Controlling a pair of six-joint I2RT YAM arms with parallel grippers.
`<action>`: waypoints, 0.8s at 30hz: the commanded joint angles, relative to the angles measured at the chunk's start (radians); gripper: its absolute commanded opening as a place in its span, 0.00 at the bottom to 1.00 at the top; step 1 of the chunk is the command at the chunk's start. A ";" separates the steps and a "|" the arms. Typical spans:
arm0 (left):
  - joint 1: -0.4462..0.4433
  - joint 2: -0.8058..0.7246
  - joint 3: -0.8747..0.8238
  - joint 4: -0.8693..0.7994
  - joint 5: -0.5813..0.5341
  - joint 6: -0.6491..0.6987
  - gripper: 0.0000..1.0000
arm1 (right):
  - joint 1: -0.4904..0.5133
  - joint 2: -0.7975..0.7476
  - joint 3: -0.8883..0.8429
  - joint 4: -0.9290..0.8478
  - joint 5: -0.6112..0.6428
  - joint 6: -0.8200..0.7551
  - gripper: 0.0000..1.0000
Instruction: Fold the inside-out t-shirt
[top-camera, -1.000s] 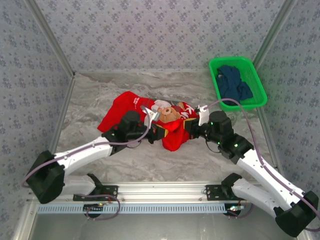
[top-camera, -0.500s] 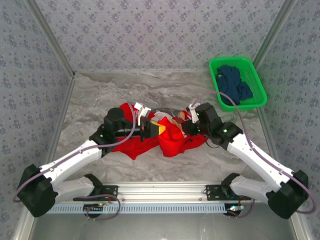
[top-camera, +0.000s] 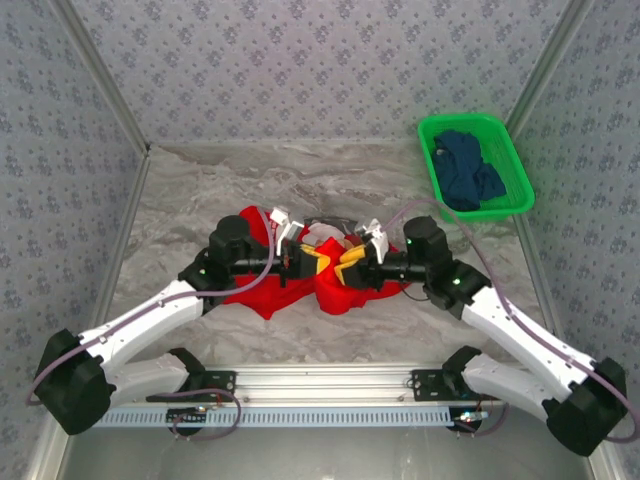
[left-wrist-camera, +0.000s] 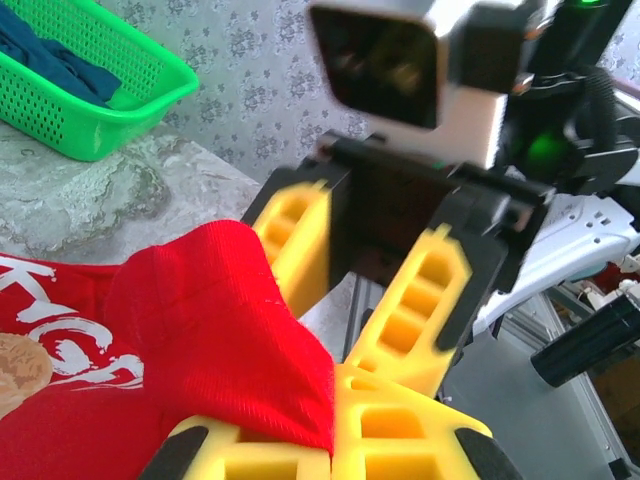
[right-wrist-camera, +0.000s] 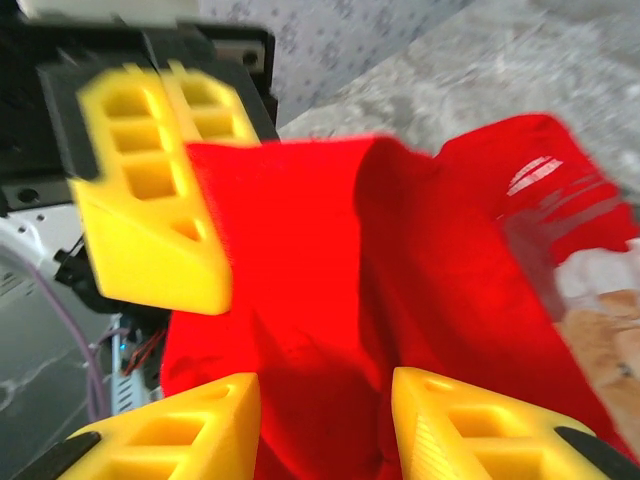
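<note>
red t-shirt (top-camera: 340, 288) bunched in middle of table (top-camera: 200, 190), between arms. left gripper (left-wrist-camera: 335, 400) pinched on fold; right gripper (right-wrist-camera: 325, 400) jaws apart, cloth between. risk imo: grippers nose-to-nose, could clash; right might grab extra layers, fold ends up wadded.

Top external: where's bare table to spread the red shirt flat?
Free: marble table behind the red t-shirt, left of the green basket; also the strip before the front rail. Crowded: centre, where left gripper and right gripper meet.

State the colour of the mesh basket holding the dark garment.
The basket is bright green, clearest in the top external view.
</note>
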 joint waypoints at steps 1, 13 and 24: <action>0.006 -0.035 0.025 0.001 0.022 0.045 0.00 | 0.001 0.018 -0.030 0.143 -0.130 0.040 0.40; 0.007 -0.046 0.030 -0.036 -0.033 0.055 0.00 | 0.016 0.017 -0.102 0.235 -0.125 0.104 0.15; 0.007 -0.060 0.023 -0.133 -0.180 0.093 0.00 | 0.017 -0.093 -0.016 -0.030 0.015 -0.005 0.00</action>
